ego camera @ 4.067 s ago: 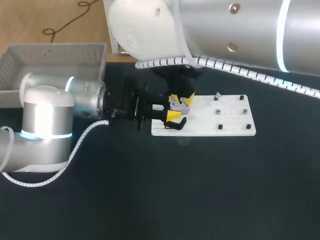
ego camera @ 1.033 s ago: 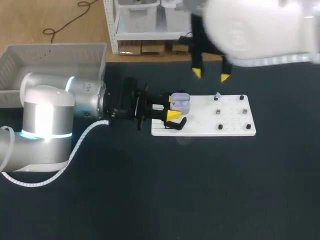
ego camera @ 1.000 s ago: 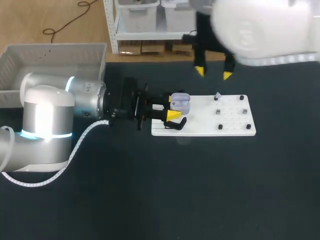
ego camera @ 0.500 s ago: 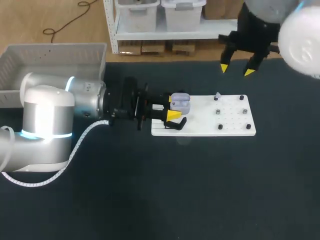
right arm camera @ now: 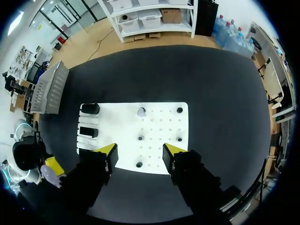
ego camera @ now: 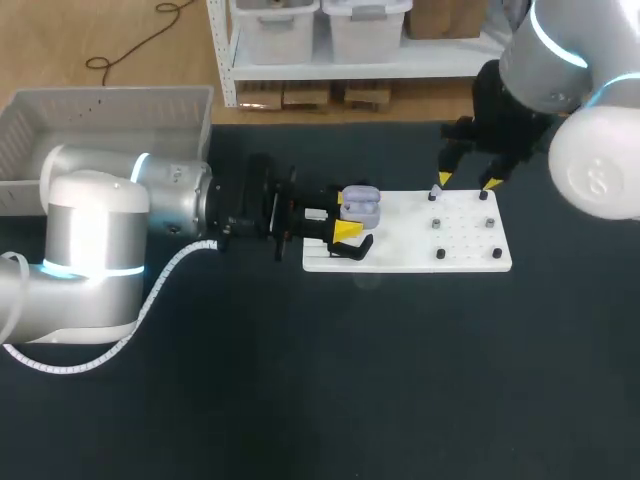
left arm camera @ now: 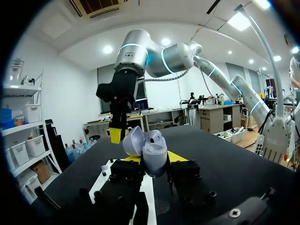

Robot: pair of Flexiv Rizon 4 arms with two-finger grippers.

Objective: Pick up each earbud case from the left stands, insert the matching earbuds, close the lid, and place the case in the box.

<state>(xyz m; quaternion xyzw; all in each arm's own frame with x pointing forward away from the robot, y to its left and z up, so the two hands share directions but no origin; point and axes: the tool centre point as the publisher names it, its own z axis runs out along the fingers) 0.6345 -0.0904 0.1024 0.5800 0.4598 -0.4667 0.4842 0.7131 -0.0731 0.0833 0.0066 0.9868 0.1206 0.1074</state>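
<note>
A lavender earbud case (ego camera: 362, 205) with its lid open is held at the left end of the white board (ego camera: 410, 250); my left gripper (ego camera: 345, 215) is shut on it. In the left wrist view the case (left arm camera: 154, 149) sits upright between the yellow tips of the left gripper (left arm camera: 153, 158), with a white earbud showing inside. My right gripper (ego camera: 465, 181) hangs open over the board's far edge, above a small pale earbud (ego camera: 435, 190). From the right wrist, that earbud (right arm camera: 141, 112) lies ahead of the open right gripper (right arm camera: 140, 150).
A grey slatted box (ego camera: 100, 110) stands at the back left. Black stands (right arm camera: 89, 121) occupy the board's left end, and several black pegs (ego camera: 438, 223) dot its right half. Dark tabletop surrounds the board.
My right arm has swung right and come down to the board's far right edge, its fingers spreading wider. The left arm has held still with the case.
</note>
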